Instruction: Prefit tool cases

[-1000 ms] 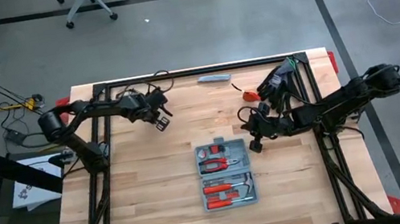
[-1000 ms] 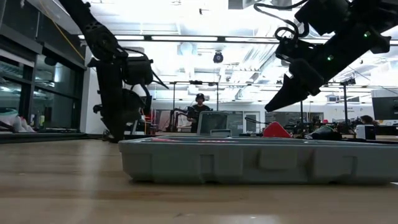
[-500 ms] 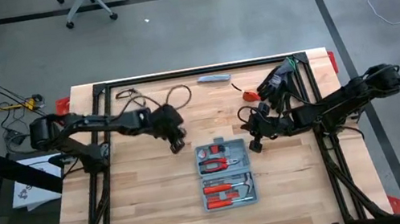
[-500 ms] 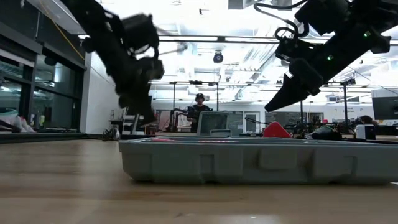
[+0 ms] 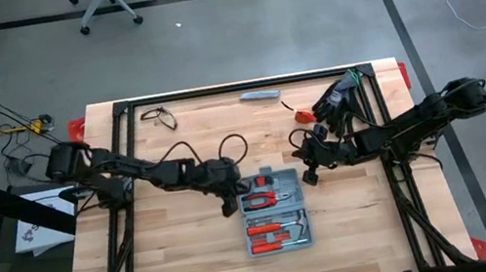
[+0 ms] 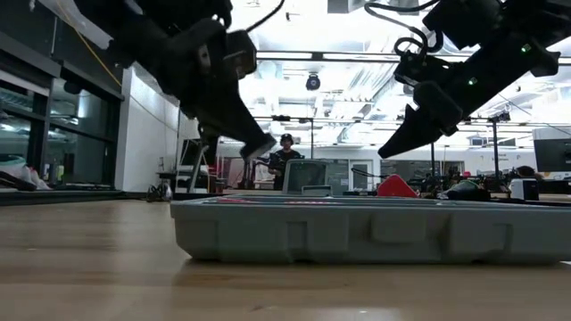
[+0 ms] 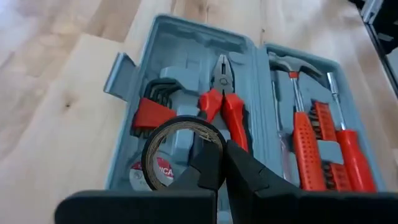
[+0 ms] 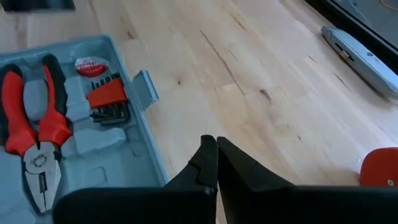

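Case interior is hidden in the low view, which shows only the grey outer wall of the tool case (image 6: 370, 234) lying open on the table (image 6: 89, 267). The high view shows the one case (image 5: 273, 209) near the table's middle, both halves flat, red-handled tools inside.

The left gripper (image 5: 227, 201) hangs at the case's left edge, its fingers (image 7: 242, 171) closed on a roll of black tape. Its wrist view gives detail no other view does: the roll of black tape (image 7: 180, 152) at the fingertips, red-handled pliers (image 7: 222, 102), a red holder of hex keys (image 7: 152, 106), and, in the other half, a hammer and a screwdriver with red handles, partly cut off at the picture's edge.

The right gripper (image 5: 310, 175) is just off the case's right side, above bare wood, fingers (image 8: 239, 165) shut and empty. Its wrist view shows the case's latch tab (image 8: 145, 86), a slim grey bar (image 8: 357, 50) far off, and a red object (image 8: 379, 168) cut by the frame, too little of it to identify.

Black gloves (image 5: 336, 99) lie by the right arm; how many is unclear.
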Available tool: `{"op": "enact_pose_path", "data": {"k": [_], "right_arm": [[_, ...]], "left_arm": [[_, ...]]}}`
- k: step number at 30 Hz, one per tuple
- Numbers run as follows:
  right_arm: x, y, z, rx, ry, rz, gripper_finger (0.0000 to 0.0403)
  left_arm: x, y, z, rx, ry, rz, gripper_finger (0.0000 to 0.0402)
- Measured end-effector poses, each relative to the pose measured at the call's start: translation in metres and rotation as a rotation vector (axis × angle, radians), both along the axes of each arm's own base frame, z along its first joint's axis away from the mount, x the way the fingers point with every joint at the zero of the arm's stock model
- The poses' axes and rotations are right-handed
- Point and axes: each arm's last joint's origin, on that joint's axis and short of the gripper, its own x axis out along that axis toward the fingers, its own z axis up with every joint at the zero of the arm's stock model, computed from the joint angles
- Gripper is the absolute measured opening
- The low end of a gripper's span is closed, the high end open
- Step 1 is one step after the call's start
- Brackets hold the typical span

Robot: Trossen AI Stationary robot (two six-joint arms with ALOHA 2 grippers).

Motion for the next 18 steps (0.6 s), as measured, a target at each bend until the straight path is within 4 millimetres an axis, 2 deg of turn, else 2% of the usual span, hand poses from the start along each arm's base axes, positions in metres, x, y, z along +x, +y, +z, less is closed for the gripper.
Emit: {"op": "enact_pose_path", "data": {"k": [9, 18], "right_arm": [[0.0, 0.0, 0.0, 0.001, 0.0, 0.001, 0.0], [0.0, 0.0, 0.0, 0.001, -0.001, 0.001, 0.0]], "left_arm": [[0.009, 0.003, -0.034, -0.029, 0.109, 0.045, 0.0], [0.01, 0.005, -0.039, -0.055, 0.127, 0.05, 0.0035]]}}
